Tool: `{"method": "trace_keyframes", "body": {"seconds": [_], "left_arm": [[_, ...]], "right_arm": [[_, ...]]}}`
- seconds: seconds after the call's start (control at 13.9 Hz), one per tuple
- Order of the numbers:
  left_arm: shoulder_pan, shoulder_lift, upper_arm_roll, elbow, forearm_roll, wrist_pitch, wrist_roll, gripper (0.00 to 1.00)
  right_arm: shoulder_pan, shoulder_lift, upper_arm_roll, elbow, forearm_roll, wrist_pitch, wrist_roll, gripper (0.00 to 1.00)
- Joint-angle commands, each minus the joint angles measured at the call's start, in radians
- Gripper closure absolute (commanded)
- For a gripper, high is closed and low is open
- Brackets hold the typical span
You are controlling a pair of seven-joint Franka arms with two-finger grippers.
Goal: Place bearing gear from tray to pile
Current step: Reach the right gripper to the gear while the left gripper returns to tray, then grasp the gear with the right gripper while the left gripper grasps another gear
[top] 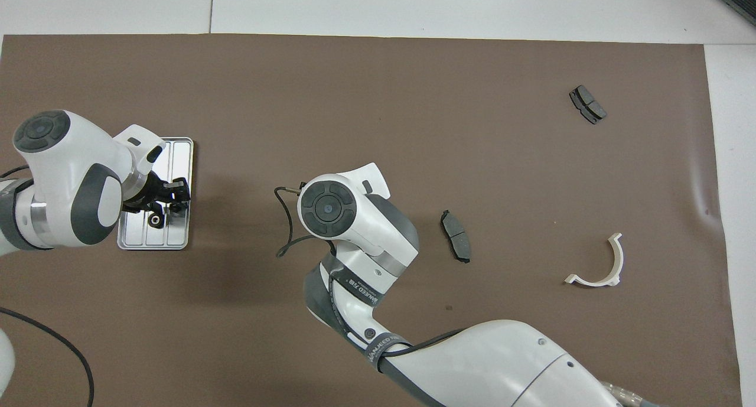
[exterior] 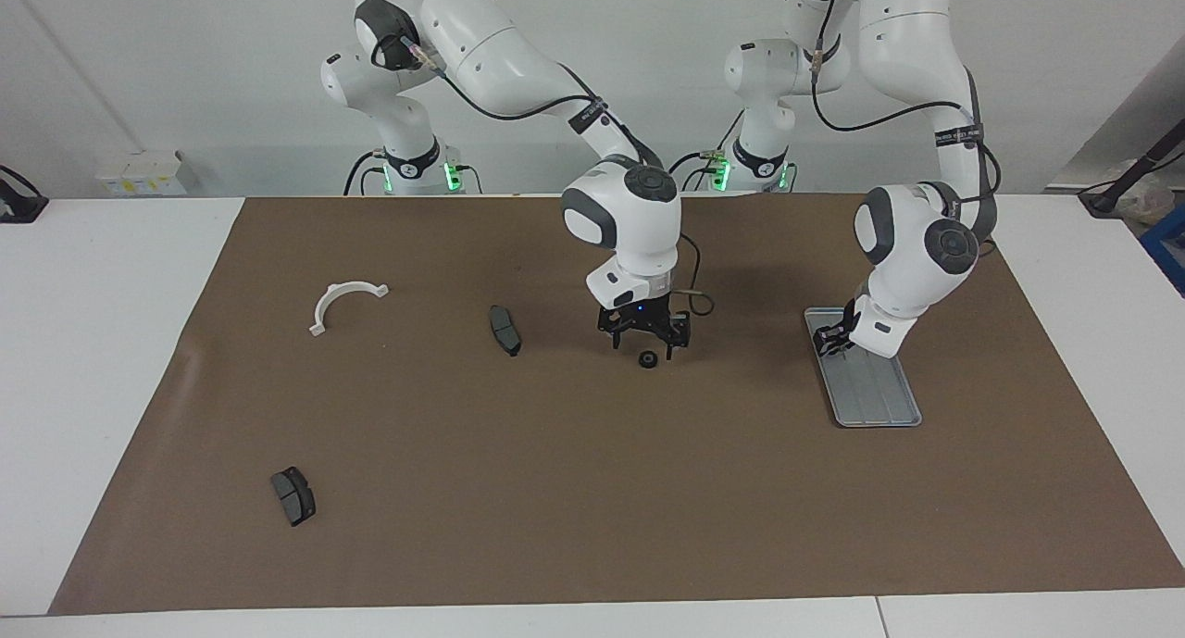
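Note:
The silver ridged tray (exterior: 875, 402) (top: 172, 235) lies toward the left arm's end of the table. My left gripper (exterior: 826, 342) (top: 176, 197) is low over the tray's part nearer to the robots. One small black bearing gear (top: 156, 220) sits on the tray beside it. Another black gear (exterior: 648, 360) rests on the brown mat mid-table. My right gripper (exterior: 648, 345) hangs open just above that gear, and the arm hides it in the overhead view. The pile is scattered: a white bracket (exterior: 344, 300) (top: 599, 265) and two dark brake pads (exterior: 505, 330) (exterior: 293, 495).
The brown mat (exterior: 555, 490) covers most of the white table. The brake pads (top: 456, 244) (top: 587, 104) and the bracket lie toward the right arm's end. The right arm's cable (top: 283, 241) loops beside its wrist.

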Motion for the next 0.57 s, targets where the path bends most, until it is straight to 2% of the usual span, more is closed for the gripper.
{"method": "trace_keyframes", "body": {"seconds": [0.0, 0.07, 0.29, 0.5], "left_arm": [[0.023, -0.032, -0.009, -0.059, -0.009, 0.03, 0.006, 0.52], [0.021, -0.032, -0.009, -0.069, -0.009, 0.032, 0.001, 0.53], [0.021, -0.032, -0.009, -0.077, -0.009, 0.033, -0.002, 0.57], [0.006, -0.03, -0.011, -0.077, -0.009, 0.062, -0.035, 0.58]], "right_arm": [[-0.002, 0.015, 0.003, 0.009, -0.032, 0.04, 0.01, 0.07], [-0.002, 0.016, 0.002, 0.001, -0.034, 0.041, 0.007, 0.17], [-0.001, 0.019, 0.003, -0.023, -0.049, 0.067, -0.007, 0.33], [0.006, 0.022, 0.003, -0.04, -0.051, 0.078, -0.022, 0.34]]}}
